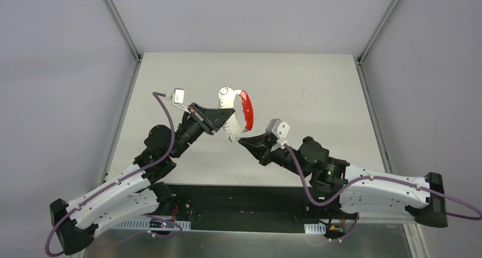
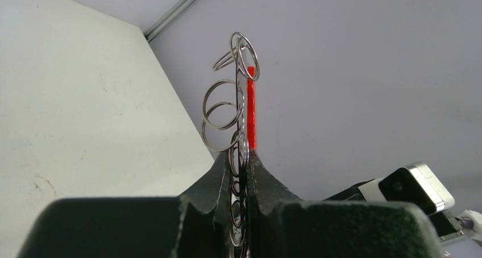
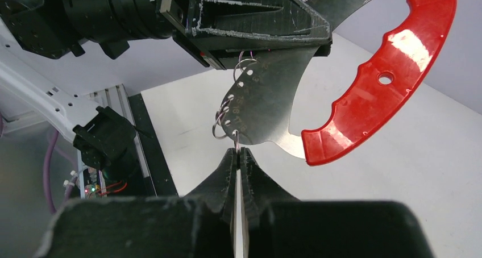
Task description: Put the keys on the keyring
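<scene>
We see the keyring [image 3: 386, 82] as a flat silver crescent plate pierced with small holes along its outer edge, a glossy red curved grip across its hollow side, and thin wire rings threaded through it. It hangs above the table [image 1: 318, 99], between the two arms. In the top view its long axis runs near to far, and the red curve bulges toward the right arm's side. From the left wrist it stands edge-on, straight out of the fingertips. The left gripper [image 1: 229, 119] is clamped on the plate. The right gripper [image 3: 239, 155] is pressed together on a thin silver strip [image 3: 237, 212] seen edge-on, its tip at a ring on the plate's lower edge; we cannot tell whether it is a key
</scene>
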{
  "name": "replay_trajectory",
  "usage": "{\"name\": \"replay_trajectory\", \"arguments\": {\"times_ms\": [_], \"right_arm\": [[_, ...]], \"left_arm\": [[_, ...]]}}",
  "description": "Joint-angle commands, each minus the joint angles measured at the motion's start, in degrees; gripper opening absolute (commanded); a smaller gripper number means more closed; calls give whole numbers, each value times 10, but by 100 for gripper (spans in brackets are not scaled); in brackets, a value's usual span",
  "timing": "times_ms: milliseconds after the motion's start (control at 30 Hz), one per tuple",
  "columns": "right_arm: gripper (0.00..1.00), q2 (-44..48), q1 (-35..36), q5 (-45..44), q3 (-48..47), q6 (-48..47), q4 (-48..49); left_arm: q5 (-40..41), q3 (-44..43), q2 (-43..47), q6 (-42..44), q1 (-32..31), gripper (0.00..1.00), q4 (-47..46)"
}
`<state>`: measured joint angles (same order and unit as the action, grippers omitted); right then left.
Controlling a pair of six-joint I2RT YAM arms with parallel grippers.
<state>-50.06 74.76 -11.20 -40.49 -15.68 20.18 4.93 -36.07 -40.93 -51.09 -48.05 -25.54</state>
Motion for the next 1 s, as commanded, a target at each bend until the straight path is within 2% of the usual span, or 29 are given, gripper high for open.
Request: {"name": "replay_trajectory", "arguments": {"times_ms": [0,333,467,633,833,967], "right_arm": [[0,18,0,-12,9,3,122],[0,0,10,-12,45,3,244],[0,-19,16,-12,69,3,343],[0,-38,26,-12,71,3,419],[0,-25,38,-12,54,3,396],[0,2,47,-12,56,3,378]], "left_arm": [[5,-10,2,4,3,0,-46],[1,-6,-5,1,3,0,-60],[11,-5,-6,-9,3,0,-60],[62,-10,-3,-65,3,0,4],[119,-12,9,-149,3,0,117],[135,-10,11,-176,3,0,162]]}}
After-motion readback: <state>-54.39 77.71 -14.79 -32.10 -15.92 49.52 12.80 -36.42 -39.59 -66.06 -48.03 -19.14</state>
